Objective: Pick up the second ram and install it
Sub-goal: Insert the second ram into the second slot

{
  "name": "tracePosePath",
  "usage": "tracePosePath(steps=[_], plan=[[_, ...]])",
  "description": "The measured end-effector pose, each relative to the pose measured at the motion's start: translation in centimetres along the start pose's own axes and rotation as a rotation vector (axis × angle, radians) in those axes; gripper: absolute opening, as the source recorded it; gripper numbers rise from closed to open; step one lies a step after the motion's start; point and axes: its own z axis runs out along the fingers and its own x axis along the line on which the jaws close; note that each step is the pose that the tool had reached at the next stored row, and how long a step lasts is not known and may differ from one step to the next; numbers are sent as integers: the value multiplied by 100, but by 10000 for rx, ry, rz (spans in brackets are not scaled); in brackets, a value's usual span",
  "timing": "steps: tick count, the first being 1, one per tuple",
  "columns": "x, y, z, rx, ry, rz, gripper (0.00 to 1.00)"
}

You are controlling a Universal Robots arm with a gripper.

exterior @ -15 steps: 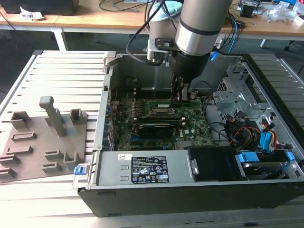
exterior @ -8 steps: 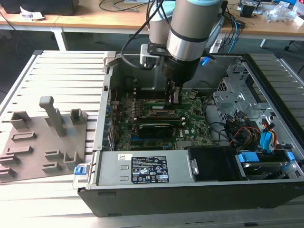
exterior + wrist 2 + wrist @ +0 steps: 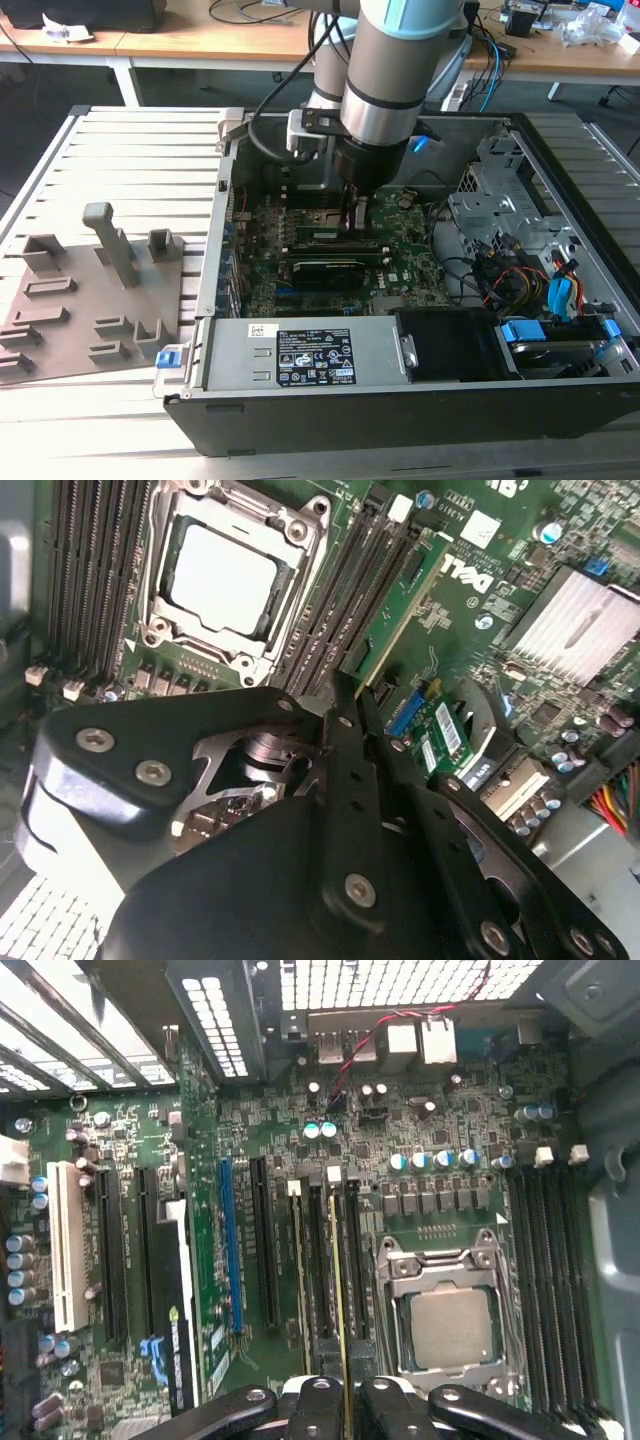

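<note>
Arm upright, wrist pointing straight down, hand (image 3: 358, 212) low with fingers (image 3: 345, 770) pinched close together.

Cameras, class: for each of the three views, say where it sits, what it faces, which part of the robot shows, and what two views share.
Exterior view: off the arm, above the open computer case, looking down; the arm and gripper show.
Second wrist view: on the arm, facing the motherboard; gripper holds the second ram on edge at the slots.
First wrist view: on the arm, facing down at the motherboard; the gripper shows.
Shared: both wrist views show the CPU socket.
</note>
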Motion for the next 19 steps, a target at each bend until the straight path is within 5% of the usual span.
tracePosePath(steps=[11,19], plan=[[-53,36,231,-2,2,-44,14],[-56,38,303,-3,4,-43,14]])
